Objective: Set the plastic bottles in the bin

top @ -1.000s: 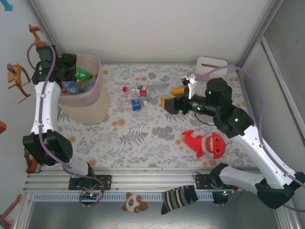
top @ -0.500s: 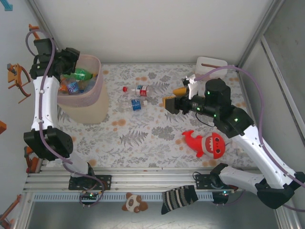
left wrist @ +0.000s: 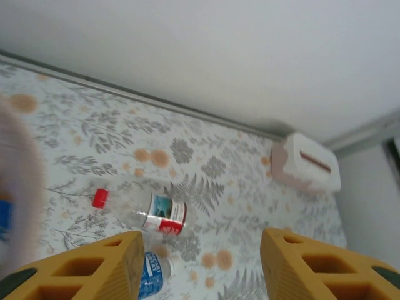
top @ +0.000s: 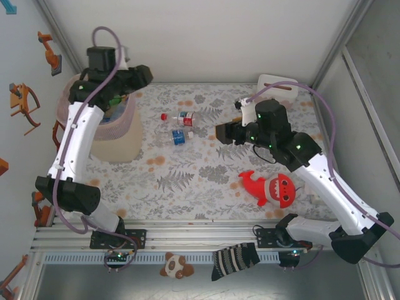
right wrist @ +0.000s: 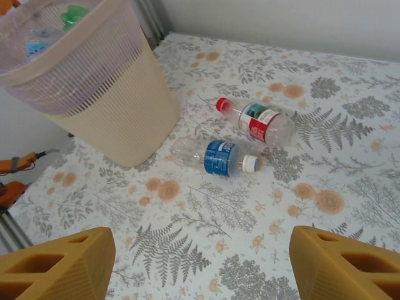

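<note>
Two clear plastic bottles lie on the floral table right of the bin: a red-labelled one with a red cap (top: pixel 183 117) (right wrist: pixel 256 120) (left wrist: pixel 150 211) and a blue-labelled one with a white cap (top: pixel 179 136) (right wrist: pixel 215 156) (left wrist: pixel 152 273). The pink bin (top: pixel 119 134) (right wrist: pixel 94 81) holds several bottles, a green one (right wrist: pixel 74 14) among them. My left gripper (top: pixel 144 75) (left wrist: pixel 200 265) hangs open and empty over the bin's far right rim, facing the two bottles. My right gripper (top: pixel 221 133) (right wrist: pixel 203 262) is open and empty, right of the bottles and above the table.
A white slotted box (top: pixel 277 84) (left wrist: pixel 306 164) sits at the back right. A red shark plush (top: pixel 272 187) lies at the front right, under my right arm. Bare tablecloth lies between the bottles and the plush.
My left arm rose from the bin and swung to the right, its jaws now past the rim. My right gripper moved slightly lower.
</note>
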